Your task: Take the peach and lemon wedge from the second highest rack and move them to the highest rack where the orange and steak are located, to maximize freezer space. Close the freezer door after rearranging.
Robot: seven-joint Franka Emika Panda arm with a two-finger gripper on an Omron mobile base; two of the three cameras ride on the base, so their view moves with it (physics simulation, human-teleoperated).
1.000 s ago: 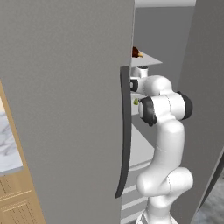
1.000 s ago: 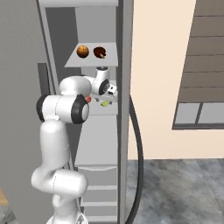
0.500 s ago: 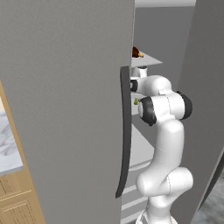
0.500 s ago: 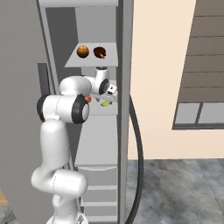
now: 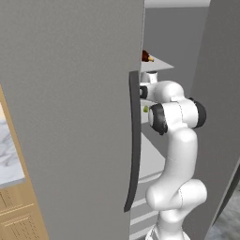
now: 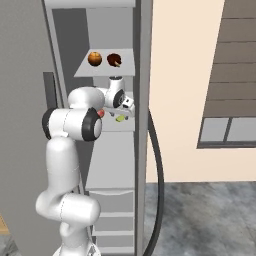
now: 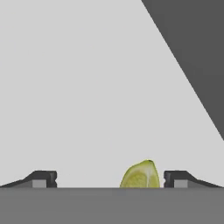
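Note:
The lemon wedge [image 7: 140, 175] lies on the pale shelf between my fingertips, close to the right fingertip [image 7: 177, 178] and well apart from the left one. My gripper [image 7: 109, 179] is open around it and holds nothing. From the right base view, the gripper [image 6: 123, 110] hangs just over the lemon wedge [image 6: 120, 118] on the second highest rack. A red bit beside the arm's joint looks like the peach [image 6: 101, 113], mostly hidden. Above, the highest rack [image 6: 82, 73] carries the orange [image 6: 95, 58] and the steak [image 6: 114, 60]. The freezer door [image 5: 70, 117] stands open.
The door's long dark handle [image 5: 135, 140] hangs close to my arm on the left. The freezer's right wall [image 6: 145, 100] stands just beside the hand. Lower shelves and drawers [image 6: 112, 210] sit below. The highest rack is close above the hand.

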